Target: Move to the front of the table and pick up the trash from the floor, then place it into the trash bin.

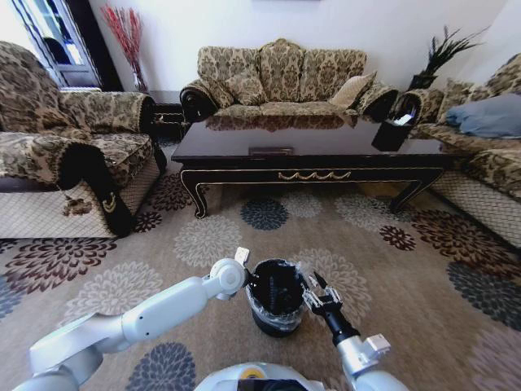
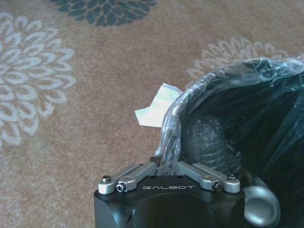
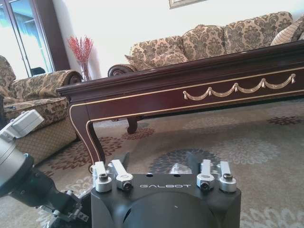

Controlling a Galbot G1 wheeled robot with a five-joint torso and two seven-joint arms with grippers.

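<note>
The trash bin, round and black with a clear liner, stands on the carpet just in front of me. My left gripper is at its left rim, shut against the liner. A white paper piece of the trash shows just past those fingertips, outside the rim and partly behind the liner. I cannot tell whether the fingers hold it. My right gripper hangs open beside the bin's right side, a bit of whitish, crinkled material showing between its fingers. The dark table stands farther ahead.
Patterned sofas flank the table: an armchair on the left, a couch behind, another sofa on the right. A black box-shaped holder sits on the table's right end. Flowered carpet lies open around the bin.
</note>
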